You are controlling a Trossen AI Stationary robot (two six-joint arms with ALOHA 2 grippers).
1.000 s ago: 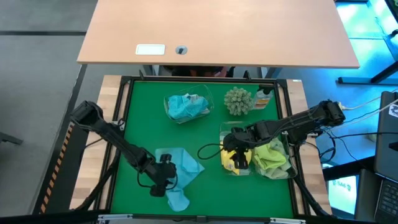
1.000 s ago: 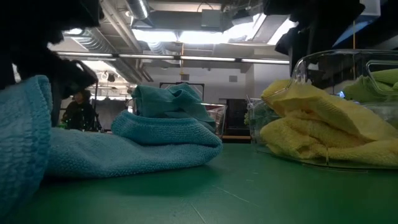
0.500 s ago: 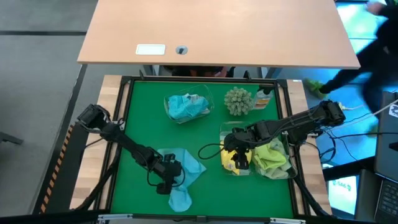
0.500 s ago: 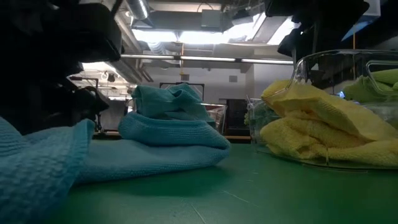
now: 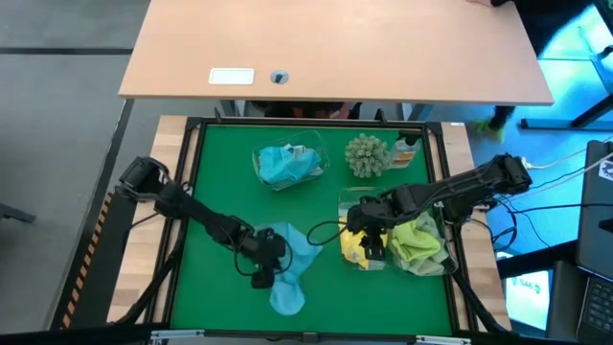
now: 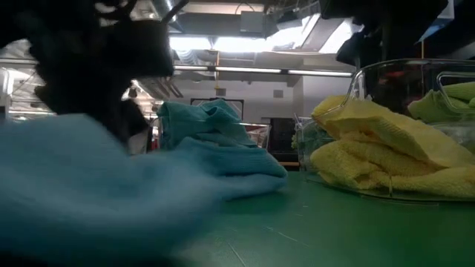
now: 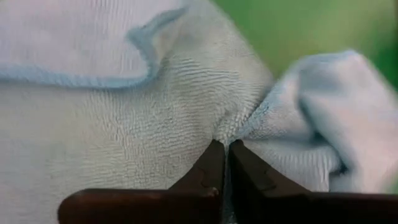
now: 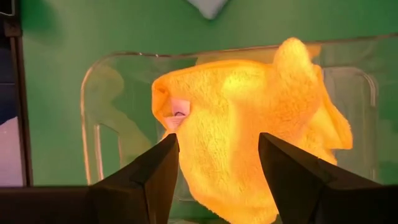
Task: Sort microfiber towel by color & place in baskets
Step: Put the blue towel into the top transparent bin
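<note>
A light blue microfiber towel lies crumpled on the green mat near the front, and my left gripper is shut on it. My right gripper stands open over a yellow towel that lies in a clear basket; its fingers hang above the towel. A lime green towel fills the basket beside it. Blue towels sit in a third basket at the back. My left gripper pinches a small puckered fold of the light blue towel between its two fingertips, on the towel's left part. The fingers come slanting down from the table's left. The cloth gathers into creases at the tips, and the rest of it lies on the mat.
A spiky grey-green ball and a small orange-capped bottle stand at the back between the baskets. A black cable loops in the air by the right gripper. A wooden desk lies beyond the far edge.
My left gripper has slid toward the table's right onto the light blue towel and has shut on it. The towel's left side has been drawn in and bunched toward the right; its near end has stayed near the front edge.
</note>
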